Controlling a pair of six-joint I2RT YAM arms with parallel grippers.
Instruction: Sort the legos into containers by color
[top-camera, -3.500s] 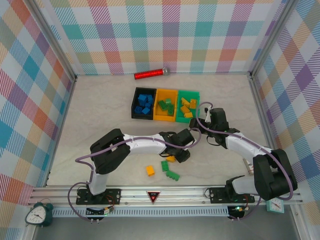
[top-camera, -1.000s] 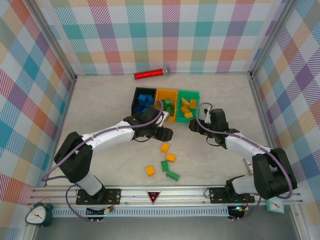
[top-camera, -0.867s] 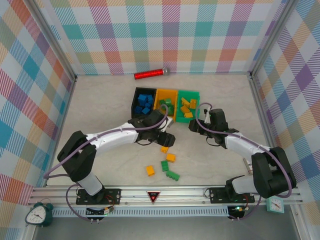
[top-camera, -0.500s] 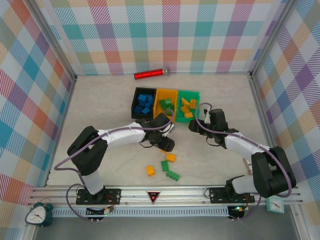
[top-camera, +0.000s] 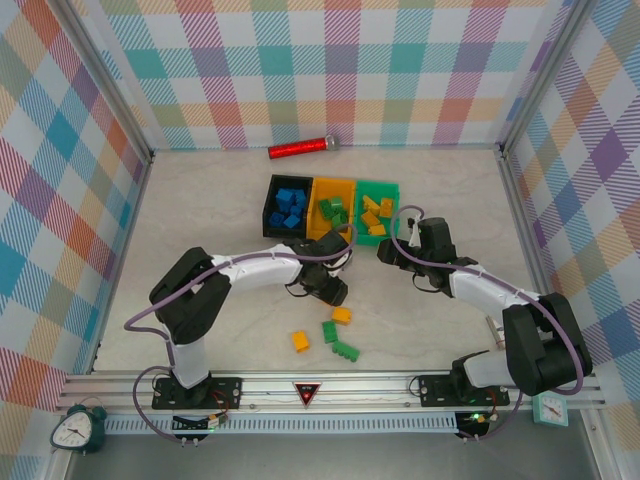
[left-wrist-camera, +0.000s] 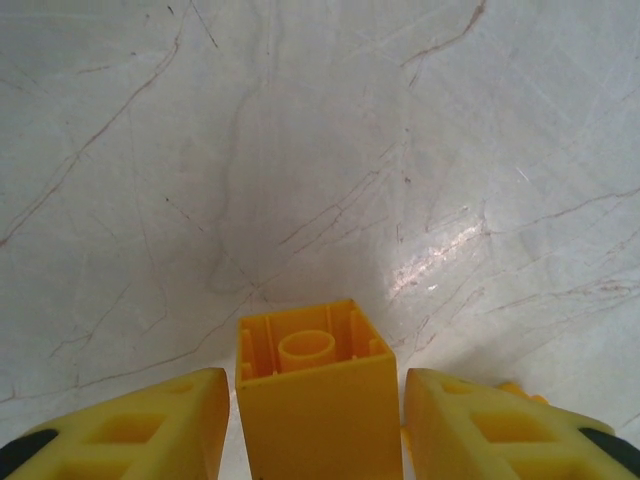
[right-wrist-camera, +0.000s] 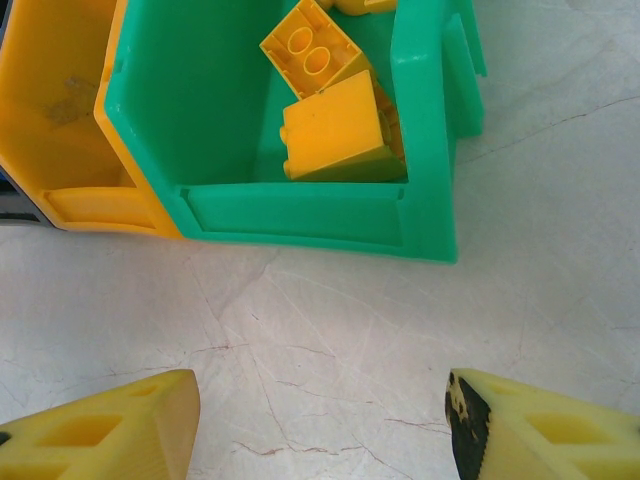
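Note:
My left gripper is low over the table in front of the bins, open. A yellow-orange lego stands between its fingers, with a narrow gap on each side. My right gripper hangs open and empty just in front of the green bin, which holds yellow legos. The orange-yellow bin holds green legos. The black bin holds blue ones. Loose on the table lie two yellow legos and two green ones.
A red cylinder with a silver tip lies near the back wall behind the bins. Checked walls close in the table on three sides. The metal rail with the arm bases runs along the near edge.
My left gripper has come away from the bins and down over the yellow lego that lay just in front of them, which now sits between its fingers. The right arm has stayed put.

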